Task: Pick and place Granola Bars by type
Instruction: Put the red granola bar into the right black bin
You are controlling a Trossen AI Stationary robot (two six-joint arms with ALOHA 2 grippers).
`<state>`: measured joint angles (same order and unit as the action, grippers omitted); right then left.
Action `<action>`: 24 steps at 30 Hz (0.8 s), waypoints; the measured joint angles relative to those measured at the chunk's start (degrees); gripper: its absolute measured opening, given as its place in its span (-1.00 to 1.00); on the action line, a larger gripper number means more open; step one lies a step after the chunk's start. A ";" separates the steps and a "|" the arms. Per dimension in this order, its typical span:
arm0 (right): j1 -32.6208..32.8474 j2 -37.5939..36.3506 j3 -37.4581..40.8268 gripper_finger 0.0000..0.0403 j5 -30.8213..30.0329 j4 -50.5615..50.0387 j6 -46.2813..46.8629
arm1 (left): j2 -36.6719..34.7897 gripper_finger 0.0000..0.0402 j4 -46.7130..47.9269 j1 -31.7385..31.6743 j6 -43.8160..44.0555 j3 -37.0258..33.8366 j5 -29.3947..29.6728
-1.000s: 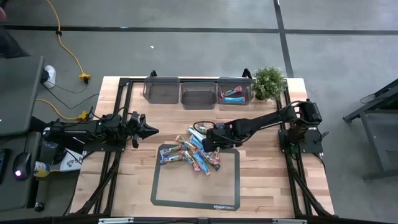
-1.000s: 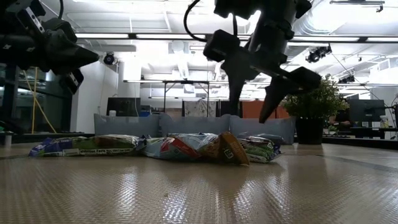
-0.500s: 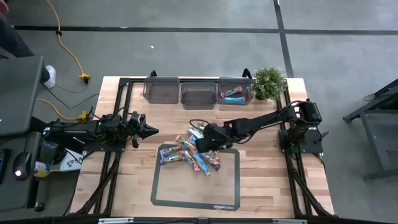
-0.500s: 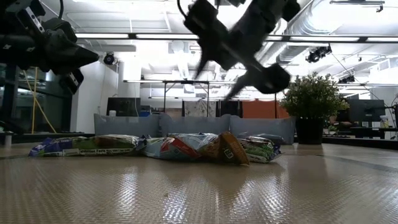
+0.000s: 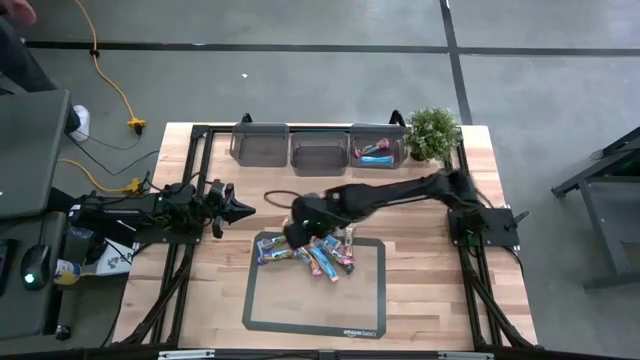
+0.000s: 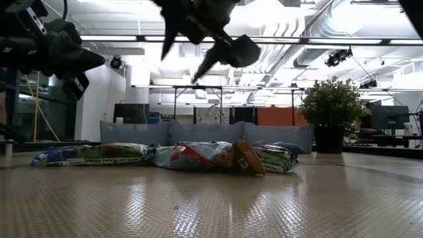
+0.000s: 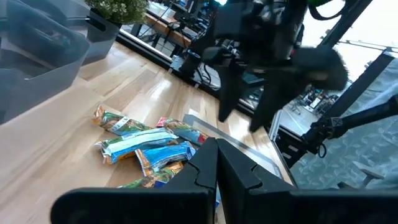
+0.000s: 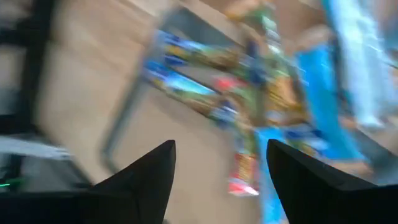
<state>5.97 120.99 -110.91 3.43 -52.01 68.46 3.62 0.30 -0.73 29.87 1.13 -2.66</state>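
Two arms are seen over the table (image 5: 420, 290). Below the right gripper (image 5: 297, 229), which hangs spread wide with nothing held, the Granola Bars (image 5: 305, 250) are heaped on the grey-edged mat (image 5: 365, 300). Beyond that gripper, three clear bins (image 5: 320, 148) are lined up; bars seem to lie in the bin nearest the plant (image 5: 432, 130), though this is hard to make out. The left gripper (image 5: 243, 210), pinched closed and empty, is parked well apart from the heap.

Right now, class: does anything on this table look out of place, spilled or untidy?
Nothing is damaged. The granola bars lie in a loose, overlapping heap across the mat's far edge, some spilling onto bare wood. Only the right-hand bin holds bars.
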 joint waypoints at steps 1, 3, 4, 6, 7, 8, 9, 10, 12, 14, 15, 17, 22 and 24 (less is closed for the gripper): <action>-0.01 1.80 -3.55 0.17 -0.61 -5.18 0.77 | 0.00 -1.00 -0.07 0.00 0.00 0.00 -0.35; -0.01 4.43 -9.75 0.17 -1.94 -15.34 2.67 | 0.01 -1.00 -0.21 0.02 0.00 0.00 -1.36; 0.01 5.34 -11.99 0.17 -2.80 -19.26 3.70 | 0.02 -1.00 -0.25 0.02 0.00 0.00 -1.60; 0.38 6.40 -14.73 0.17 -5.34 -25.51 5.36 | 0.00 -1.00 -0.29 0.02 0.00 0.00 -1.76; 0.60 6.56 -15.06 0.17 -6.57 -27.66 6.23 | 0.01 -1.00 -0.29 0.02 0.01 0.00 -1.76; 0.84 6.64 -14.93 0.17 -7.38 -29.43 7.27 | 0.00 -1.00 -0.29 0.02 0.02 0.00 -1.76; 1.11 6.64 -14.38 0.17 -7.78 -30.61 8.44 | 0.00 -1.00 -0.29 0.02 0.02 0.00 -1.77; 1.29 6.56 -13.60 0.17 -7.90 -31.47 9.48 | 0.00 -1.00 -0.29 0.02 0.02 0.00 -1.79; 1.71 6.53 -11.70 0.17 -7.57 -32.79 11.24 | 0.01 -1.00 -0.29 0.01 0.02 0.00 -1.79; 2.18 6.53 -9.04 0.17 -6.90 -32.24 13.00 | 0.00 -1.00 -0.29 0.02 0.02 0.00 -1.80; 2.35 6.53 -7.69 0.17 -6.72 -31.46 13.80 | 0.01 -1.00 -0.29 0.01 0.02 -0.01 -1.83; 2.80 6.53 -5.37 0.17 -6.85 -29.49 15.11 | 0.02 -1.00 -0.29 0.00 0.01 0.00 -1.85; 3.41 6.51 0.46 0.17 -5.37 -26.39 17.57 | 0.01 -1.00 -0.29 0.00 0.02 0.00 -1.92; 3.47 6.49 2.15 0.17 -4.46 -25.52 18.26 | 0.02 -1.00 -0.29 0.02 0.02 0.00 -1.92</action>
<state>9.44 127.48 -108.76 -1.03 -77.53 86.71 3.63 0.01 -0.71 29.88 1.13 -4.58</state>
